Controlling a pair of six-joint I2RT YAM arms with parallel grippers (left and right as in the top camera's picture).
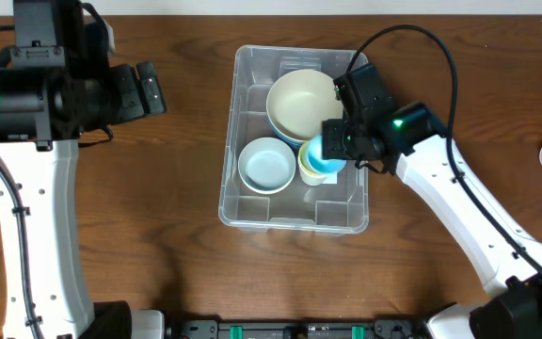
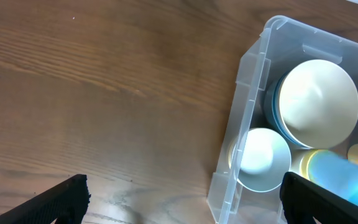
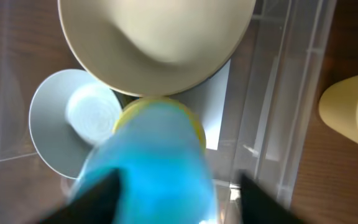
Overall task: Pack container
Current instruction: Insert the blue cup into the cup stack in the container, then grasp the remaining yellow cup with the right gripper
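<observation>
The right pincer (image 1: 332, 149) grips a blue cup (image 1: 325, 153) inside the container (image 1: 294, 218). In the wrist view its dark, blurred fingers (image 3: 98, 199) flank the cup on both sides. The blue cup sits in or just over the mouth of a yellow cup (image 1: 309, 169) near the container's right wall. Just beside it lies a pale bowl (image 1: 266, 165), and behind both a cream bowl (image 1: 301, 102) rests on a blue bowl (image 2: 271, 106).

The container stands mid-surface (image 1: 158, 235). Outside its wall, the wrist view shows another yellow cup (image 3: 353, 112).

The left pincer (image 1: 151, 89) hangs well apart to the left, jaws wide and holding nothing.
</observation>
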